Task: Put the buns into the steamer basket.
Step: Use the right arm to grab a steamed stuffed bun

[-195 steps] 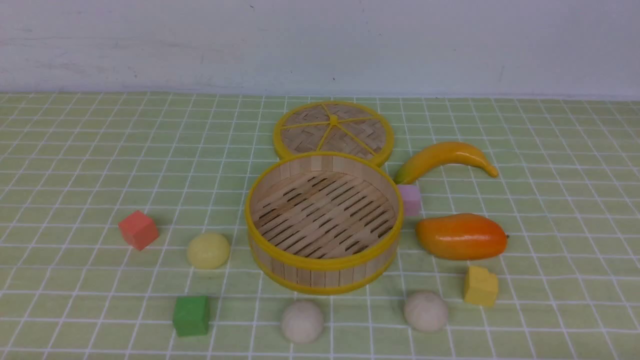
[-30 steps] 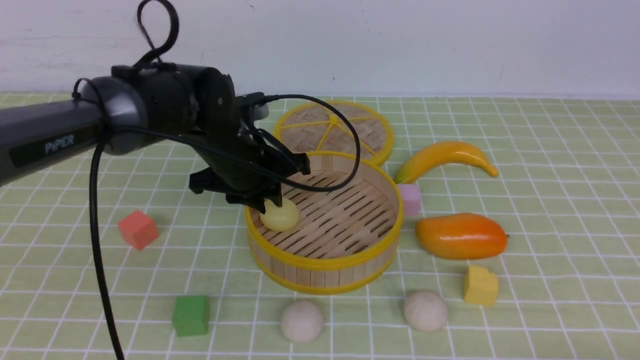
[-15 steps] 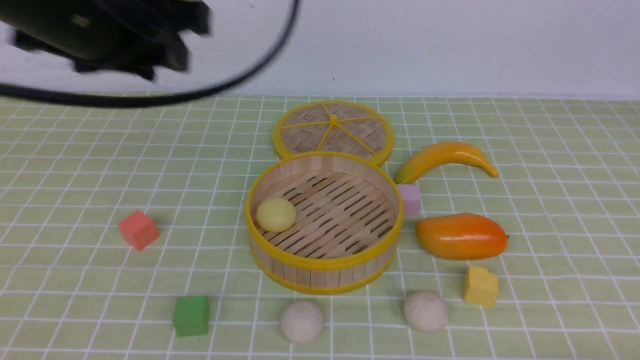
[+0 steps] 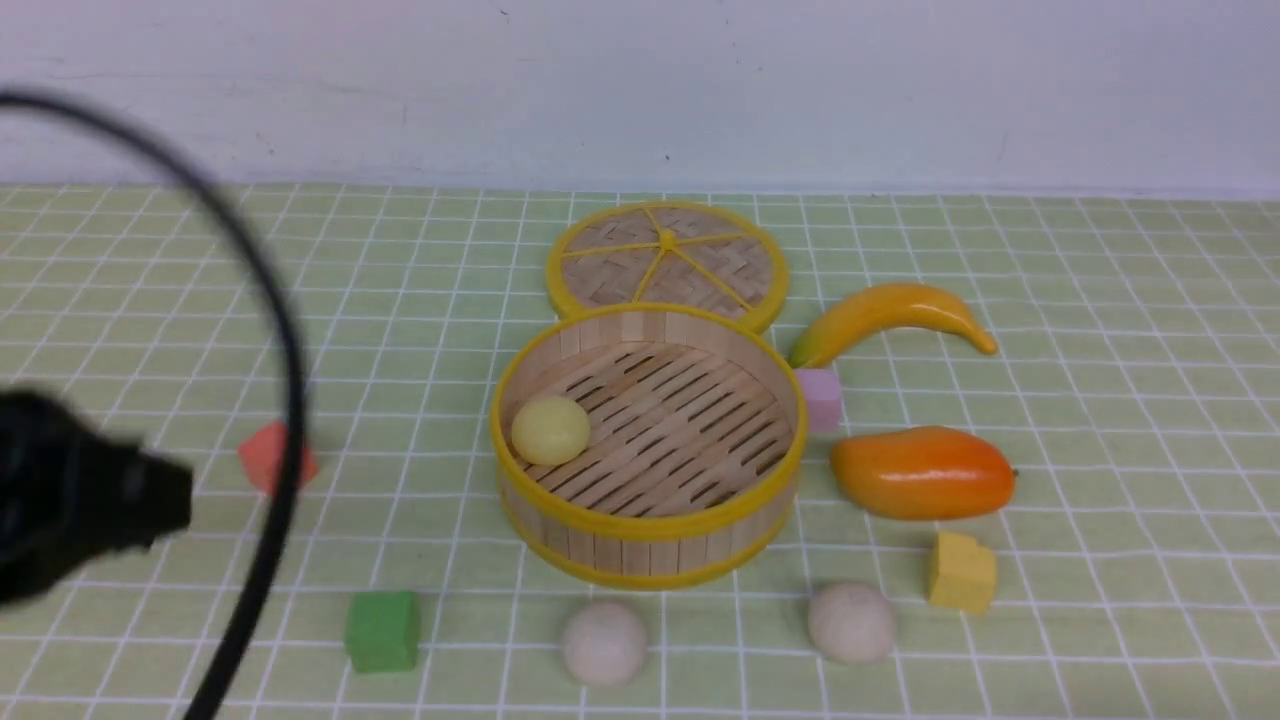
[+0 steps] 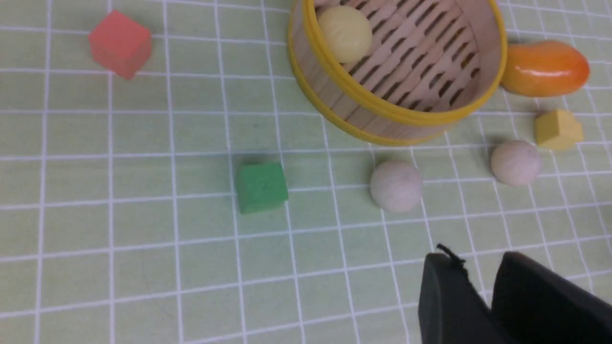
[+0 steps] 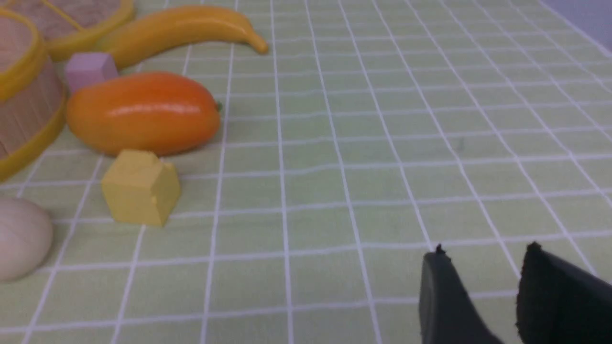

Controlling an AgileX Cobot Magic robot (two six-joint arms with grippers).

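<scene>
Left gripper hangs empty, jaws slightly apart, well left of the steamer basket, apparently free for the two beige buns on the surface just in front of it, the yellow bun already resting inside by its left wall.

Fairly bright, even, diffuse light falls from overhead, so the checked cloth carries only short, soft shadows hugging each object, and the one real glare is a pale streak along the glossy mango. The front view is sharp across the table, but at its left edge the left arm and its cable are smeared by motion blur, the cable veiling the red cube. In the wrist views the left gripper and right gripper are dark, underexposed, soft-edged shapes close to the lens, and the off-white bun at the frame edge looks slightly out of focus.
</scene>
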